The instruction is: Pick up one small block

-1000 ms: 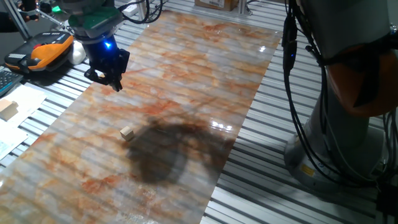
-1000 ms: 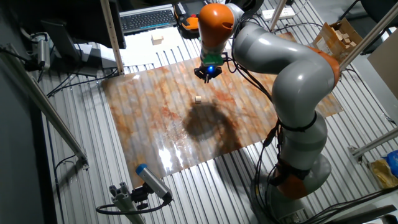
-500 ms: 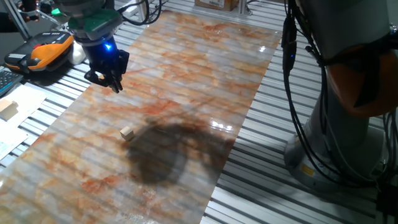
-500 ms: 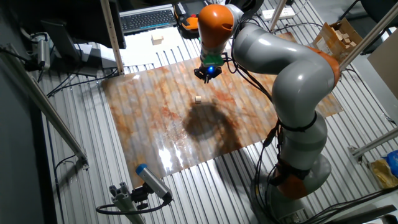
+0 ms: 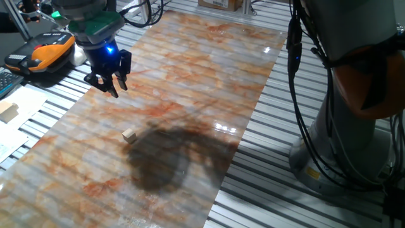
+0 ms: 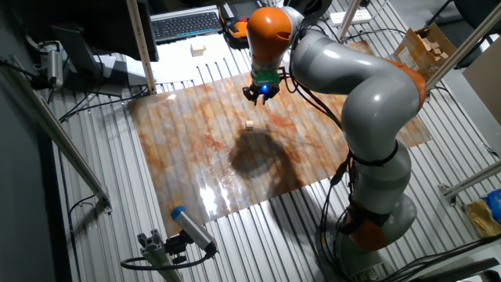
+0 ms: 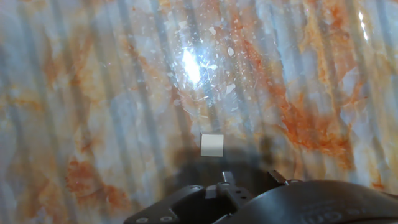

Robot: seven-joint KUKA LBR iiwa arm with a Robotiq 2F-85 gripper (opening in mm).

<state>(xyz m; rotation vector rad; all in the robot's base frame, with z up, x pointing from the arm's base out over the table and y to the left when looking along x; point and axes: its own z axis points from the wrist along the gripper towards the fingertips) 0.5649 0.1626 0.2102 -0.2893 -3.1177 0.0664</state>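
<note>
The small block is a tiny tan wooden cube lying on the marbled mat, just beside a dark shadow. It also shows in the other fixed view and in the hand view, near the middle and a little low. My gripper hangs above the mat, up and to the left of the block and well apart from it. Its fingers look spread and hold nothing. In the other fixed view the gripper is just beyond the block. In the hand view the dark gripper body and fingertips show, along the bottom edge.
An orange and black device and a larger pale wooden block on paper lie left of the mat. A keyboard sits at the back. A box of wooden pieces stands far right. The robot base stands right of the mat.
My gripper's fingers have spread apart. The small block has not moved.
</note>
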